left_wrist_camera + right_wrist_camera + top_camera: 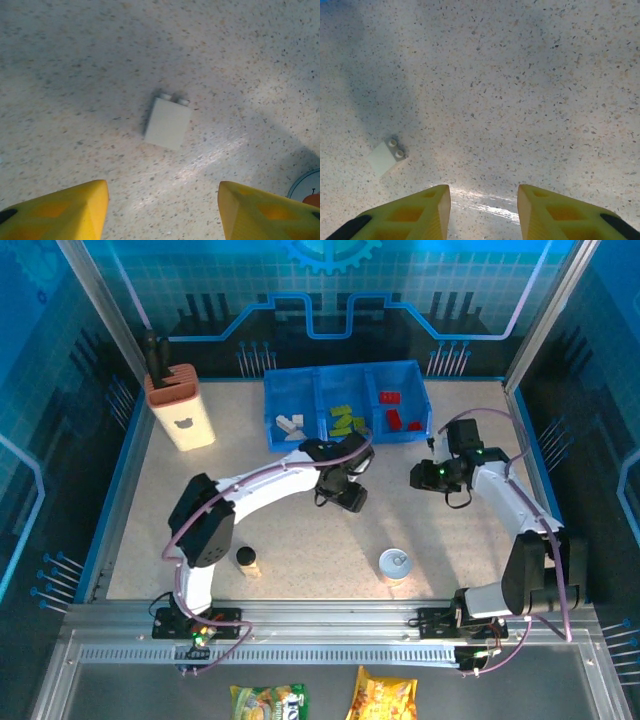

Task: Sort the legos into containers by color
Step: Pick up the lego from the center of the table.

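A single white lego (168, 122) lies flat on the speckled table, its two studs pointing away from my left gripper (162, 200). That gripper hovers just short of it, open, with nothing between its yellow fingers. The same white lego (385, 156) sits off to the left of my right gripper (484, 200), which is open over bare table with a narrower gap. The blue containers (345, 380) stand at the back: white legos (290, 423) in the left one, green legos (346, 422) in the middle, red legos (400, 415) in the right. Both the left gripper (345, 495) and the right gripper (425, 475) hang in front of them.
A tin can (395, 565) stands near the front right of the table, its rim just in the left wrist view. A small black-capped bottle (247, 560) is at the front left. A tan holder (180, 410) stands at the back left.
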Action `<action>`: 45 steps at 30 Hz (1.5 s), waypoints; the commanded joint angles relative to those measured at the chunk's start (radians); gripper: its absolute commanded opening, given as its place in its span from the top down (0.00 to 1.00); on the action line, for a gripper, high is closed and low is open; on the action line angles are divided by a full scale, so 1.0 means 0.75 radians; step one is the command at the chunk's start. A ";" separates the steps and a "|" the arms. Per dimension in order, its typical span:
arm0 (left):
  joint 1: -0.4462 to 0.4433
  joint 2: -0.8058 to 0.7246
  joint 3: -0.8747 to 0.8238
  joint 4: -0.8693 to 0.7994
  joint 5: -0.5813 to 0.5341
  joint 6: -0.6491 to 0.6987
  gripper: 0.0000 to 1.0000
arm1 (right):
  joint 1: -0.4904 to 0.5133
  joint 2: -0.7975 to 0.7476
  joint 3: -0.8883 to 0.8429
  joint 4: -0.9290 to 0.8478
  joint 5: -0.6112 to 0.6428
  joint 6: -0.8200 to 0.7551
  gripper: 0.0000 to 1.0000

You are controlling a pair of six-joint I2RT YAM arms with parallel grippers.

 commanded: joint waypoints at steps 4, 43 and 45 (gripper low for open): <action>-0.045 0.174 0.178 -0.139 -0.029 0.048 0.37 | -0.022 -0.047 0.007 -0.051 -0.031 -0.031 0.57; -0.050 0.467 0.334 -0.183 -0.122 0.104 0.57 | -0.023 -0.123 0.014 -0.118 0.007 -0.039 0.57; -0.050 0.464 0.331 -0.181 -0.122 0.107 0.59 | -0.024 -0.127 0.015 -0.122 0.011 -0.039 0.57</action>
